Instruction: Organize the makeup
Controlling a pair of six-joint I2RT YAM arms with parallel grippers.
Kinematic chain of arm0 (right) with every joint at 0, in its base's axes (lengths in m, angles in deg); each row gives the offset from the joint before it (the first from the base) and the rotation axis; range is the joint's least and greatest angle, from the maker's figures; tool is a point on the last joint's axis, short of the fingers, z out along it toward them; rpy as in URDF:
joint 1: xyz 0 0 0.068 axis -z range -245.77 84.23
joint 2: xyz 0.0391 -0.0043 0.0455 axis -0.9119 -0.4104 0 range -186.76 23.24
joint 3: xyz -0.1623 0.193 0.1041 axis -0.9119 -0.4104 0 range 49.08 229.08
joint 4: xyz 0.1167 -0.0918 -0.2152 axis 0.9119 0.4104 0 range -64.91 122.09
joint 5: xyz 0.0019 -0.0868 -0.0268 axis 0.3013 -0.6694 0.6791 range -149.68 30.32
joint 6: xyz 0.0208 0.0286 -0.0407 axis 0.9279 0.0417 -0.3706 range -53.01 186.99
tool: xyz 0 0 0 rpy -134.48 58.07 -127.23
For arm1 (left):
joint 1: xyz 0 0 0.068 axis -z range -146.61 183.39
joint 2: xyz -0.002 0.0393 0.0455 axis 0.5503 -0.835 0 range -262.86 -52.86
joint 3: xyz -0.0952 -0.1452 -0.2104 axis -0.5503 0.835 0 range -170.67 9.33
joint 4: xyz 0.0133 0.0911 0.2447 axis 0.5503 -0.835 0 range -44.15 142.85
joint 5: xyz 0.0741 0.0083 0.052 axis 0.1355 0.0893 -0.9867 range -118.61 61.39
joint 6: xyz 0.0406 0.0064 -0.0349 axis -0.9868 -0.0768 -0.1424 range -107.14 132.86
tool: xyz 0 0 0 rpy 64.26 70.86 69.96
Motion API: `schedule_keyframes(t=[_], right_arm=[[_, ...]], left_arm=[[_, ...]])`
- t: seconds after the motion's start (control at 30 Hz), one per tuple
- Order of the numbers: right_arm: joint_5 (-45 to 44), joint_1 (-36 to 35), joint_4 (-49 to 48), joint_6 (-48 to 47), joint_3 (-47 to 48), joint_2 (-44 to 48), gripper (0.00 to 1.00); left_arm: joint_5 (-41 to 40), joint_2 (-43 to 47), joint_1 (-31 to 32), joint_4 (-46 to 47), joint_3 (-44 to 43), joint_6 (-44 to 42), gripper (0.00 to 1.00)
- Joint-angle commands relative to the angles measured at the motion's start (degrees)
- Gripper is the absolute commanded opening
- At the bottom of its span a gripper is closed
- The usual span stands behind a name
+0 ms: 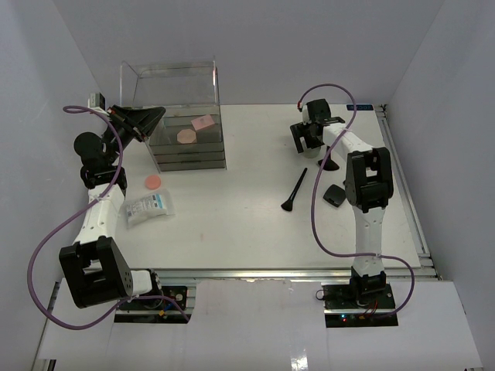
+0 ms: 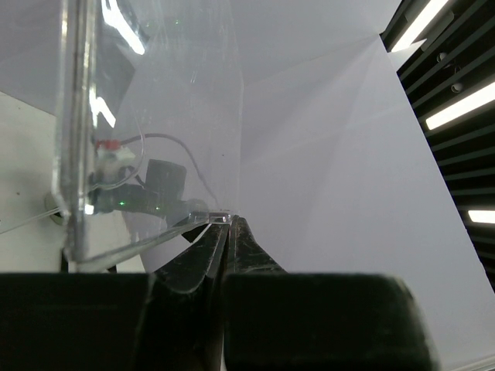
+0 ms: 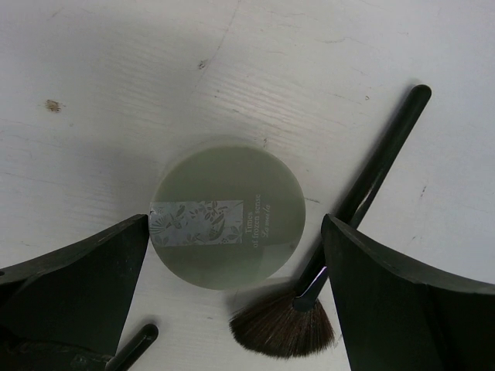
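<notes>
Worktop (image 1: 232,224), white, viewed from above. Two arms noted, one clear plastic box (image 1: 182,93) at the rear left.

Makeup counted:
- Round discs, three. One grey-green disc (image 3: 227,224) is seen flat on the worktop in the right wrist view; in the overhead view it is partly hidden under the right gripper. One pink disc (image 1: 154,182) is on the worktop just in front of the box's left corner. One peach-pink disc (image 1: 186,136) is inside the box, seen through the clear wall.
- Pink palette (image 1: 204,121), one, inside the box, just behind the peach-pink disc. Which tier it lies on cannot be told.
- Brushes, two. A slim black brush (image 1: 295,190) lies at a slant at centre right. A fan brush (image 3: 309,297) lies just beside the grey-green disc, bristles toward the camera.
- Black square compact (image 1: 335,195), one, beside the right forearm.
- A black rounded end (image 3: 135,344) is noted at the bottom edge of the right wrist view; it is not identified.

One white and blue packet (image 1: 148,207) is seen near the left arm.

Right gripper (image 1: 308,137): fingers (image 3: 85,286) are spread wide, one on each side of the grey-green disc, with nothing held.

Left gripper (image 1: 155,116): fingers (image 2: 247,255) are pressed together at the box's left wall, a clear edge at the tips. Whether that edge is nipped cannot be told
</notes>
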Motion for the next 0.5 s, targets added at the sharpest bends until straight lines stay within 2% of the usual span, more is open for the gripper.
schedule_keyframes(t=[0.0,0.47], right_arm=[[0.27,0.87,-1.64,-0.09,2.67,-0.7,0.98],[8.49,3.34,-1.5,1.36,2.01,-2.16,0.96]], left_arm=[[0.27,1.21,0.25,2.03,-1.45,-0.74,0.01],[0.24,1.31,0.25,1.95,-1.45,-0.74,0.01]])
